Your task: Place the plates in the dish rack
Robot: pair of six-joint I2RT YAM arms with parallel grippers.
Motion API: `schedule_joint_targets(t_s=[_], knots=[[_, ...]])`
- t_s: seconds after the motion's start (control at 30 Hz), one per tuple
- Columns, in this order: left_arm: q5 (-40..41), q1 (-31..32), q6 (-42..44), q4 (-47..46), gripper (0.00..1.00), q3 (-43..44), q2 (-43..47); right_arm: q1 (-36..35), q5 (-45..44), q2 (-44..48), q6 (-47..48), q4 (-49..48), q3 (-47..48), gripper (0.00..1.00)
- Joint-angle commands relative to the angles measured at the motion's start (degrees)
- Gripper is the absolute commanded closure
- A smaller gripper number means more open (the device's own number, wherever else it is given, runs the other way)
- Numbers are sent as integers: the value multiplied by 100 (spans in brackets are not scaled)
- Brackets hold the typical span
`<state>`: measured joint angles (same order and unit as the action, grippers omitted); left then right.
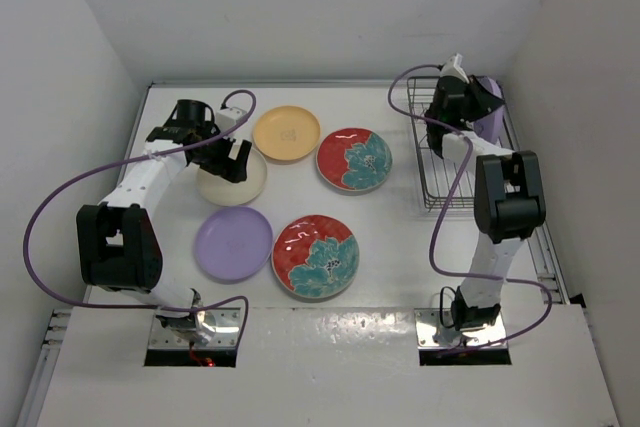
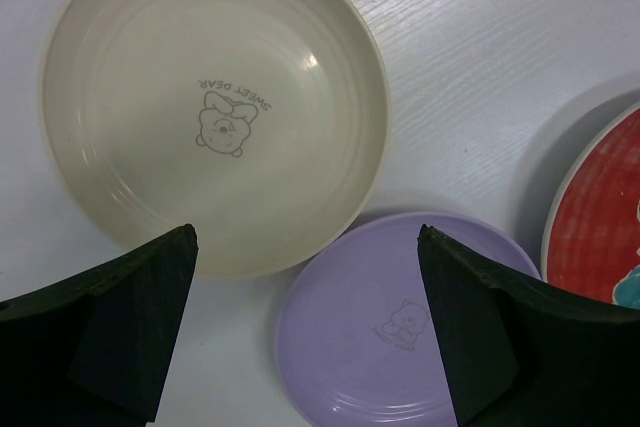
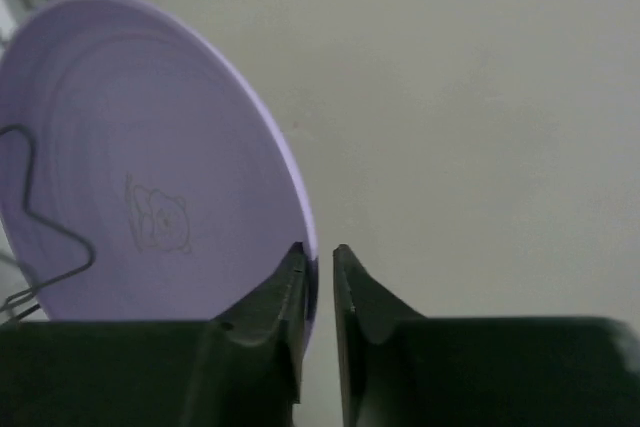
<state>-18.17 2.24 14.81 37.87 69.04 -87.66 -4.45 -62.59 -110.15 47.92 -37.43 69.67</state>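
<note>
The cream plate [image 1: 248,185] lies flat, and my left gripper [image 1: 232,162] hovers over its near edge, open and holding nothing. In the left wrist view the wide-apart fingers [image 2: 307,237] frame the cream plate [image 2: 215,107] and a lilac plate [image 2: 390,327]. Another lilac plate [image 3: 150,167] stands on edge in the dish rack [image 1: 440,182] at the far right. My right gripper [image 3: 318,252] straddles its rim. The jaws are slightly parted: the rim rests against the left finger, with a gap to the right finger.
On the table lie an orange-yellow plate [image 1: 286,133], two red floral plates [image 1: 353,159] [image 1: 316,256] and the lilac plate [image 1: 233,243]. A rack wire [image 3: 40,227] crosses the standing plate. White walls close in on both sides and the back.
</note>
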Motion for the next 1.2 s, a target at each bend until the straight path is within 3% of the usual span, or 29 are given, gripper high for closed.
schedule_joint_targets(t_s=[0.0, 0.03, 0.13, 0.37, 0.4, 0.47, 0.53, 0.57, 0.6, 0.63, 0.7, 0.73, 0.83, 0.9, 1.07, 1.17], knots=[[-37, -57, 66, -60, 4, 75, 3, -161, -262, -138, -257, 68, 82, 82], [-37, -57, 66, -60, 4, 75, 3, -179, -263, -156, -274, 139, 65, 68], [-37, -57, 66, -60, 4, 75, 3, -232, -289, -69, -415, 175, -41, 45], [-37, -57, 66, -60, 4, 75, 56, -267, -219, 730, -1047, 991, 108, 20], [-37, -57, 66, -60, 4, 136, 56, -258, -114, 871, -1457, 1662, 187, 17], [-37, -57, -74, -60, 2, 137, 56, -250, 61, 1073, -1802, 2176, 363, 13], [103, -57, -188, 36, 1, 189, 56, -232, 333, 1285, -2584, 3327, 617, 10], [104, -57, -189, 124, 1, 276, 56, -249, 648, 1372, -3030, 3600, 670, 8], [104, -57, -189, 229, 1, 329, -5, -250, 851, 1634, -3287, 4690, 810, 6], [104, -135, -241, 500, 1, 452, -58, -232, 1610, 1741, -3959, 5032, 951, 4], [104, -372, -242, 826, 1, 593, -207, -249, 2082, 2083, -4307, 5847, 1005, 1], [104, -487, -242, 1002, 1, 759, -434, -267, 2649, 2190, -4639, 5965, 935, 1], [165, -1119, -302, 1765, 1, 1329, -1006, -495, 3241, 2839, -5001, 6177, 602, 1], [25, -1541, -373, 1768, 1, 1524, -1534, -644, 3436, 3172, -5116, 6239, 355, 1], [744, -1604, -373, 811, 3, 1525, -2079, -1058, 3490, 3693, -5337, 6397, -129, 1], [491, -1665, -443, 609, 9, 1578, -2483, -1251, 3429, 4053, -5416, 6572, -278, 2]])
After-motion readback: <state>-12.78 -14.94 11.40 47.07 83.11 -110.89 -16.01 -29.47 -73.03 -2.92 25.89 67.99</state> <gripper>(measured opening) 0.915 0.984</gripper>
